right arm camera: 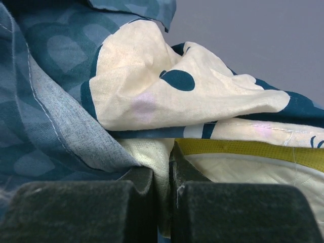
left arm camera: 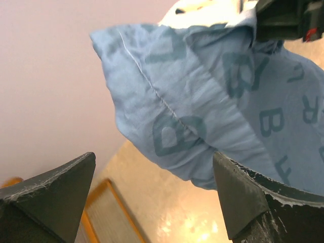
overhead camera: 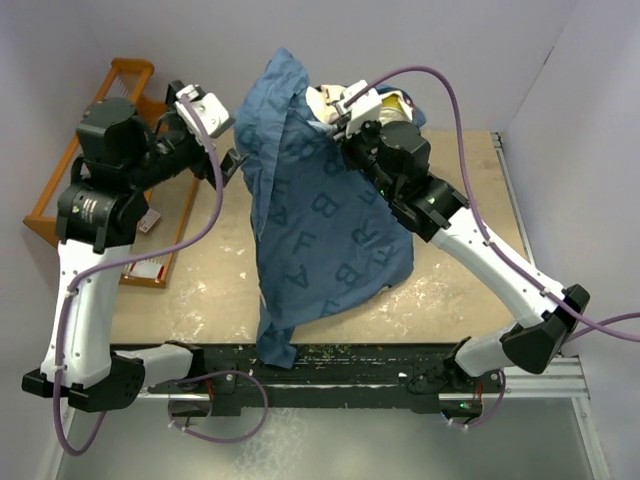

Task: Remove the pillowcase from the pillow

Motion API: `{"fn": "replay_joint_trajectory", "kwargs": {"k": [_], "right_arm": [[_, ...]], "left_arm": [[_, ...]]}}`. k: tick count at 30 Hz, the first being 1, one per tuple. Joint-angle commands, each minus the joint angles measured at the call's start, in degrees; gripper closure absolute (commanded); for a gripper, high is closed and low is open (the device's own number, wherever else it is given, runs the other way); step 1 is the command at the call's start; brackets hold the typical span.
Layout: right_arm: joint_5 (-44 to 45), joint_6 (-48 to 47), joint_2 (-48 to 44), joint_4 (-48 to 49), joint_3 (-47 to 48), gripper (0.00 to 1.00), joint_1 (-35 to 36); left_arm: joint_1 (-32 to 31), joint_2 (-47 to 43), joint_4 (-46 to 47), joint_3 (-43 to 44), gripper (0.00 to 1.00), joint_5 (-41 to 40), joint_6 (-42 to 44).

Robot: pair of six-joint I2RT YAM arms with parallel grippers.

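The slate-blue pillowcase [overhead camera: 320, 225] with darker blue letters drapes in a tall heap over the table's middle and hangs over the near edge. The pillow [overhead camera: 325, 100] shows cream-white at the top of the heap. In the right wrist view the pillow [right arm camera: 152, 152] has a yellow edge and the pillowcase [right arm camera: 45, 101] folds around it. My right gripper [overhead camera: 335, 122] is shut on the pillow's cream fabric [right arm camera: 163, 172]. My left gripper [overhead camera: 238, 165] is open and empty, just left of the pillowcase [left arm camera: 202, 101], its fingertips [left arm camera: 238, 197] close to the cloth.
An orange wooden-framed tray [overhead camera: 95, 170] lies at the table's left edge, under the left arm. The tan tabletop [overhead camera: 470, 290] ends at a black rail along the near side. Grey walls close in behind and to the right.
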Motion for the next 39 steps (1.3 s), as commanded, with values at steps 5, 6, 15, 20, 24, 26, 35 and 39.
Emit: {"fn": "replay_joint_trajectory", "kwargs": {"k": [5,6,15,20,24,26,35,39], "right_arm": [[1.6,0.5,-1.4,10.9,6.4,1.0,1.5],[2.0,0.2,-1.2,11.5,6.5,1.0,2.0],[9.9,-1.4,0.5,13.2,9.6,1.0,4.9],[9.9,-3.3,0.4,11.5,11.2,1.0,4.9],[10.2,-3.7,-0.3,13.0,10.5,1.0,4.8],[10.8,-4.2,-0.6,13.1,10.2,1.0,4.6],[11.0,-0.9,-3.9,12.6,5.2,1.0,-0.1],[11.1,0.2,-5.8,13.0,3.0,1.0,-1.9]], "left_arm": [[0.0,-0.6,0.7,10.5,0.02,12.6,-0.7],[-0.1,0.4,0.6,11.5,0.02,14.3,-1.8],[-11.6,11.7,-3.2,15.0,0.16,1.1,-5.3],[-11.7,9.7,3.6,8.0,0.49,-12.8,-3.1],[-11.6,6.0,12.5,3.8,0.85,-24.3,0.2],[-11.6,3.8,15.7,2.0,0.9,-26.4,1.1],[-11.6,-4.7,14.9,-2.6,0.83,-26.4,4.6],[-11.6,-9.2,19.1,-7.8,0.62,-29.0,8.8]]}}
